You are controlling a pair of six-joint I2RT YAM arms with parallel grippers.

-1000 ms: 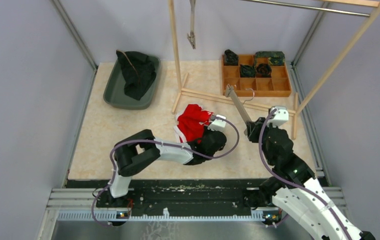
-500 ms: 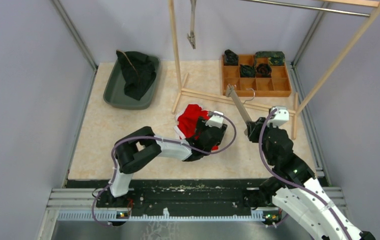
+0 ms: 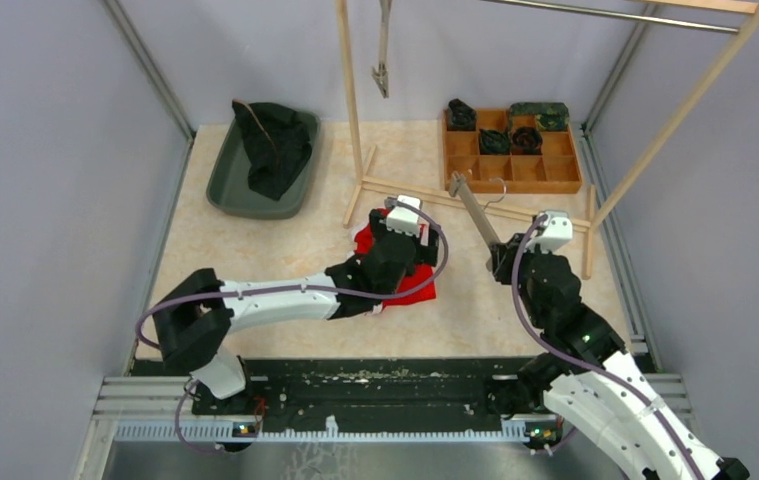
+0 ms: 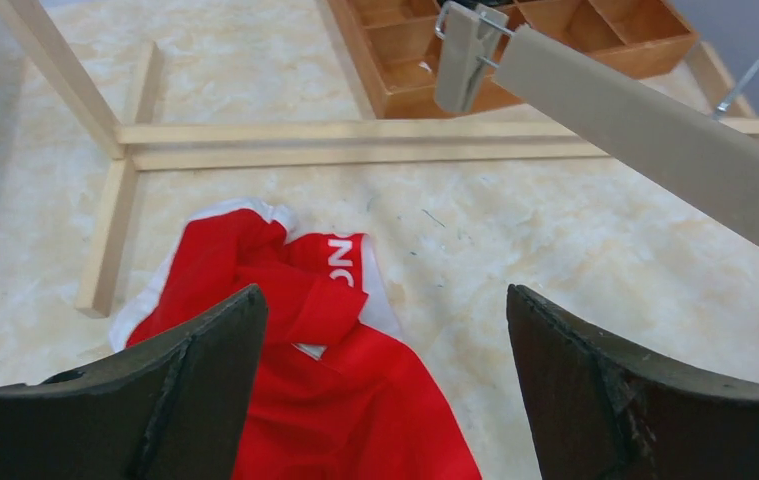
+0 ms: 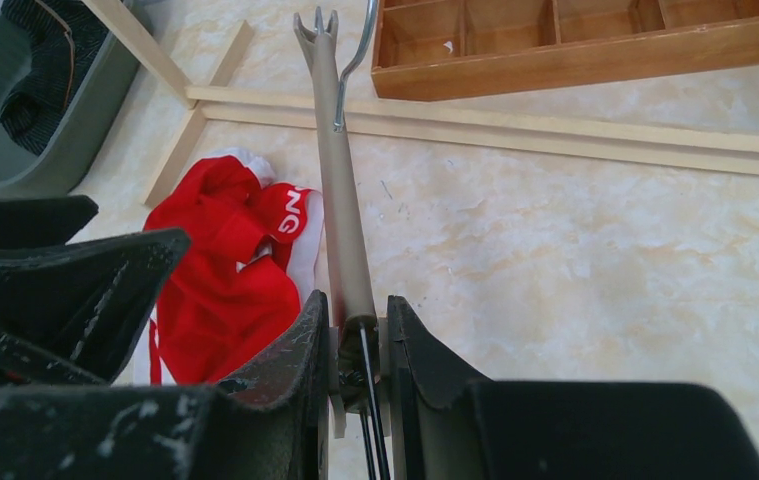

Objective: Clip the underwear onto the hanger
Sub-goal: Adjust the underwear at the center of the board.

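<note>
Left gripper (image 4: 383, 305) now spread wide, red underwear (image 4: 335, 400) released, arm raised above it. Underwear crumpled on table (image 3: 255, 250) by wooden rack base (image 3: 425, 195). Right gripper (image 5: 355, 310) unchanged, pinching hanger (image 5: 340, 220) end; hanger clip near compartment tray (image 3: 511, 160).

I see a grey-green tray (image 3: 227, 192) at upper left holding a dark garment (image 3: 275, 150). A wooden compartment box (image 3: 552, 173) sits upper right (dark rolled pieces (image 3: 527, 138) inside), with a wooden rack (image 3: 349, 110) between them.
</note>
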